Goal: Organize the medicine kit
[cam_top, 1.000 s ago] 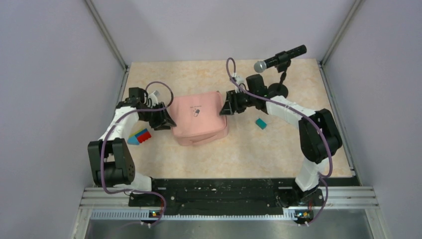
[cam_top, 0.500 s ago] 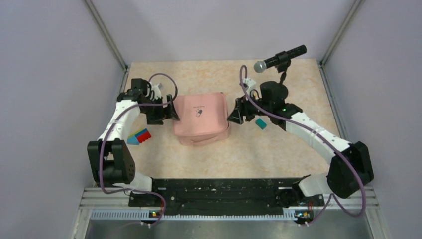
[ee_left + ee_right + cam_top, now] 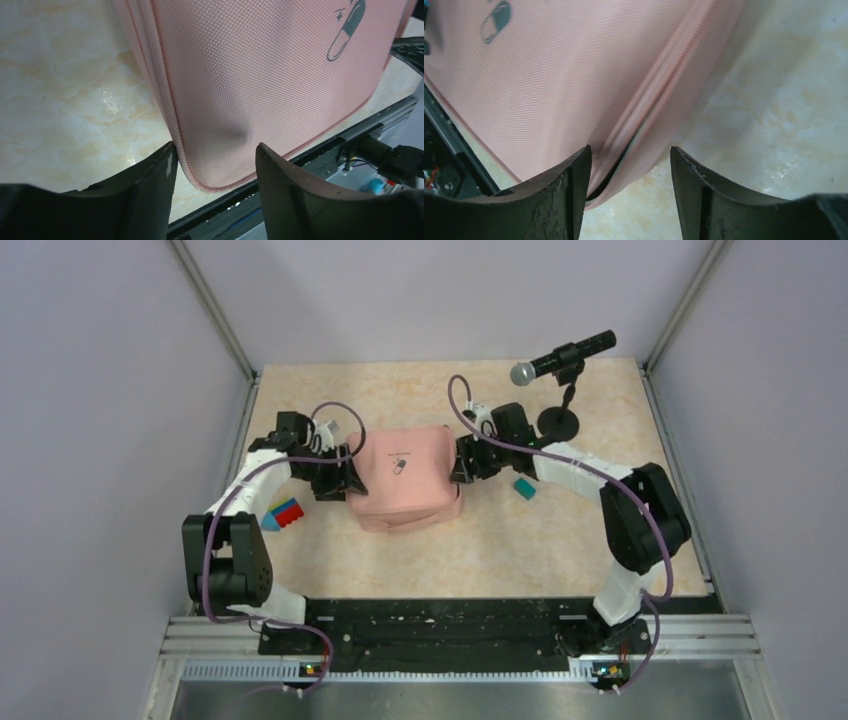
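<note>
- Pink fabric zip-around medicine kit (image 3: 405,480) lies logo-up at the middle of the bench (image 3: 520,540).
- Left tool (image 3: 215,150), spread wide, straddles its near-left corner.
- Right tool (image 3: 630,152), spread wide, straddles its right edge.

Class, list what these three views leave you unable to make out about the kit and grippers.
- Inside of the kit: lid down in every view; right wrist shows only a dark slit at the zip.
- Its pill logo: cut by the top edge in left wrist, blurred in right wrist, too small from above.
- Whether left gripper or right gripper touches the kit: top view, their own bodies cover the fingertips.
</note>
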